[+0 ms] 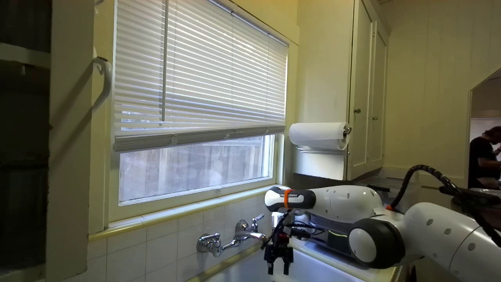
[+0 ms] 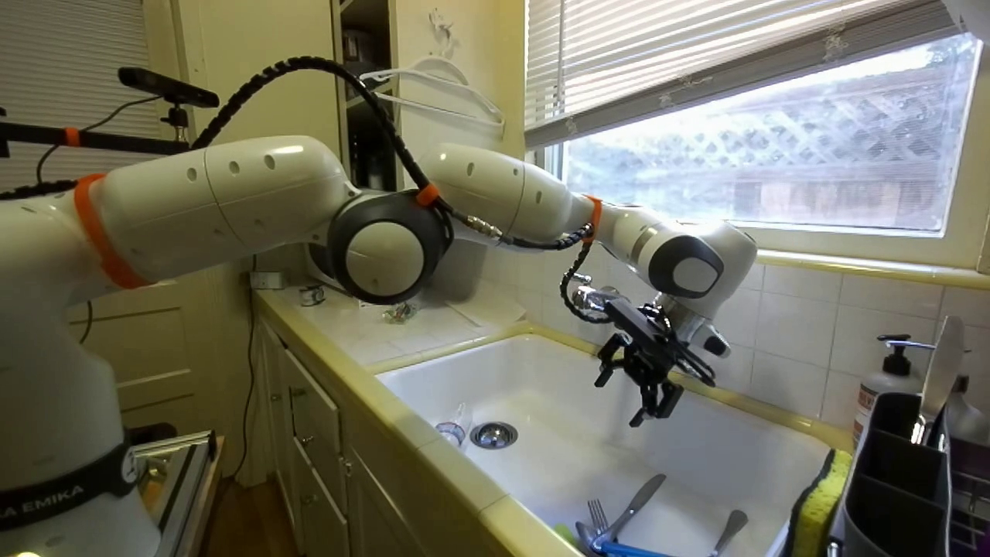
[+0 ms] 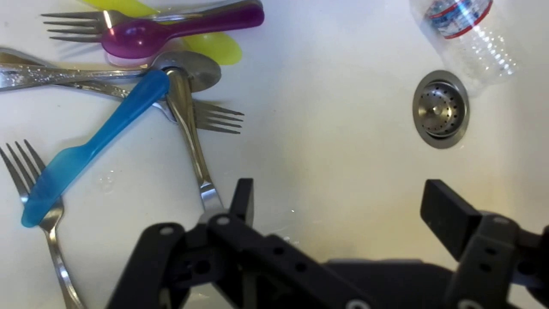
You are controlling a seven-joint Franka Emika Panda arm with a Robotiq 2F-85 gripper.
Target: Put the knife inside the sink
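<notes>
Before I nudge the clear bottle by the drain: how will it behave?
The clear bottle may roll: it looks round and lies sideways. Probably light, since the visible part looks empty. It might dent when gripped; its plastic looks thin.

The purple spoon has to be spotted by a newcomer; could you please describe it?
In the white sink, find the cutlery left of the metal drain in the wrist view. Near the picture's top edge, the purple spoon overlaps a metal fork; it is the only purple piece there.

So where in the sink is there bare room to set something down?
In the wrist view, bare sink lies between the cutlery and the drain. Left of that is crowded, with forks and spoons overlapping; a plastic bottle is beside the drain.
</notes>
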